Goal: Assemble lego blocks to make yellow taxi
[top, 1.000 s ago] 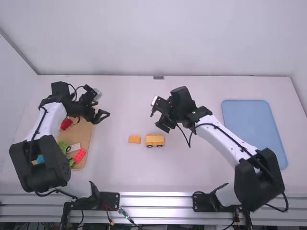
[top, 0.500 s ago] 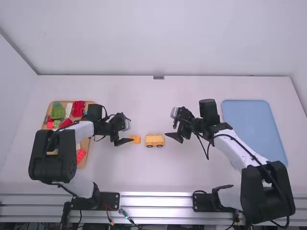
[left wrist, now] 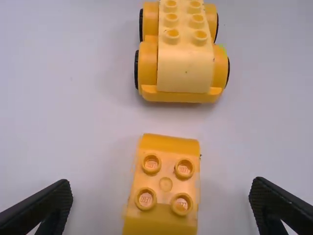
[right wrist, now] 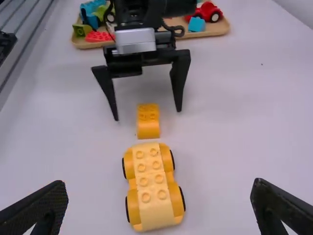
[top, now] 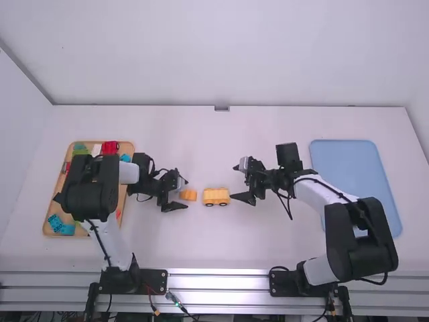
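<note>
My left gripper is low at the left end of the small orange-yellow block. In the left wrist view the left gripper is open, its fingers on either side of the studded block, not touching it. Just beyond stands the yellow wheeled car base, studs up, apart from the block. My right gripper is at the right end of the car base. Seen from the right wrist, the right gripper is open around bare table, with the car base ahead of it.
A wooden tray holding several colored blocks and a red car lies at the left, partly under the left arm. On the right is a flat blue board, close to the right arm. The white table surrounds the yellow parts.
The left arm has swung from over the tray toward the small block, its gripper now beside it. The right gripper has come lower and nearer the camera, beside the car base. Both yellow parts stayed put.
</note>
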Robot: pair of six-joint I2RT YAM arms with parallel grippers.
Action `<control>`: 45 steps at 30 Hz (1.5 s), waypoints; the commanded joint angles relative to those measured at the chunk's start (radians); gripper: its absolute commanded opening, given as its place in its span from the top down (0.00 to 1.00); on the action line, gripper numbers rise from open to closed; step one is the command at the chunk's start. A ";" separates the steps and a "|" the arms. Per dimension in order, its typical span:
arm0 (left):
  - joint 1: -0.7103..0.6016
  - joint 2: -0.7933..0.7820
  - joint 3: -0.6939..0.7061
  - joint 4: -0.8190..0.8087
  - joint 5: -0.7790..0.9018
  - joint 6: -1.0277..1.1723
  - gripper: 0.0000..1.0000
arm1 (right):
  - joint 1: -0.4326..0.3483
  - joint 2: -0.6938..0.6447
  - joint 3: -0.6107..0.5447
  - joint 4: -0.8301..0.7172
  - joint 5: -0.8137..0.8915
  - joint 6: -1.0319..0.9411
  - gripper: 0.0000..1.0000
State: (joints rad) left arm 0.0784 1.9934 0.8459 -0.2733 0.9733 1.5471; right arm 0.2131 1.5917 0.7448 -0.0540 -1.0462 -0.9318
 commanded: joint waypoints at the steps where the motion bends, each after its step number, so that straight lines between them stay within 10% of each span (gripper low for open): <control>1: 0.000 0.023 0.009 -0.015 0.048 0.123 0.11 | 0.001 0.006 -0.005 0.006 -0.038 -0.016 0.01; 16: 0.000 0.031 -0.048 0.114 0.056 0.039 0.60 | 0.003 0.006 -0.005 0.024 -0.038 -0.015 0.01; 30: 0.000 0.030 -0.038 0.116 0.063 0.013 0.71 | 0.006 0.039 -0.006 0.031 -0.001 -0.017 0.01; 45: 0.000 0.030 0.088 -0.098 0.110 0.013 0.73 | 0.060 0.379 -0.006 0.258 -0.136 -0.113 0.01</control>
State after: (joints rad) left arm 0.0784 2.0075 0.9119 -0.3573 1.0245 1.5635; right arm 0.2615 1.9594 0.7444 0.1993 -1.1431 -1.0222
